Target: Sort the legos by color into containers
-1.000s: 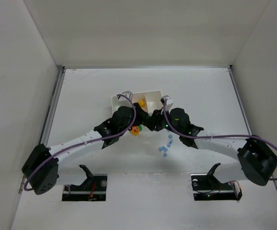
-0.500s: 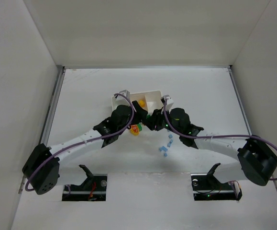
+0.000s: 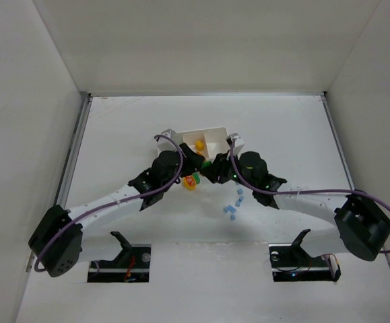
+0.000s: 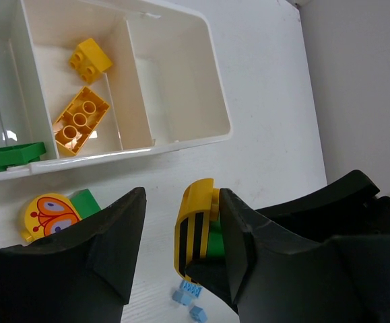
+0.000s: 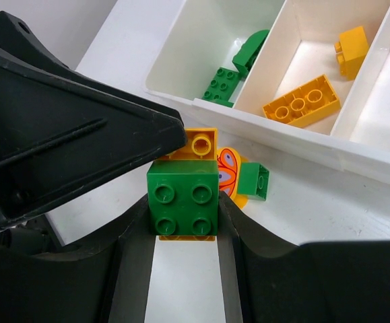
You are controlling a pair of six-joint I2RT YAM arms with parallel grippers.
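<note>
Nearest the arm bases, a few pale blue legos (image 3: 233, 205) are lying loose on the surface (image 3: 296, 134), apart from the tray and close by the right arm.

Just past them both claws are meeting over the middle of the surface. R claw (image 5: 184, 225) is pinching a green-and-yellow cluster (image 5: 183, 200). The green 2x2 brick is squeezed btwn its fingers, studs facing the wrist cam, w/ the yellow part sticking out on the far side.

L claw (image 4: 180, 202) is sitting spread around that same cluster. In the left wrist view the striped yellow part is resting against one finger (image 4: 238, 235) w/ a clear gap to the other, so it isn't clamping anything. From the right wrist cam, a tip of the L claw is touching the yellow part right above the green brick.

Just beyond, a yellow butterfly piece (image 4: 46, 214) w/ a small green brick (image 4: 85, 202) against it is lying on the surface. It's just beside the tray's near wall, outside it.

Farthest out, the white tray (image 4: 211, 101) is sitting w/ three compartments. Green legos (image 5: 232, 70) are lying in one end compartment and two yellow-orange bricks (image 5: 302, 101) in the middle one.
</note>
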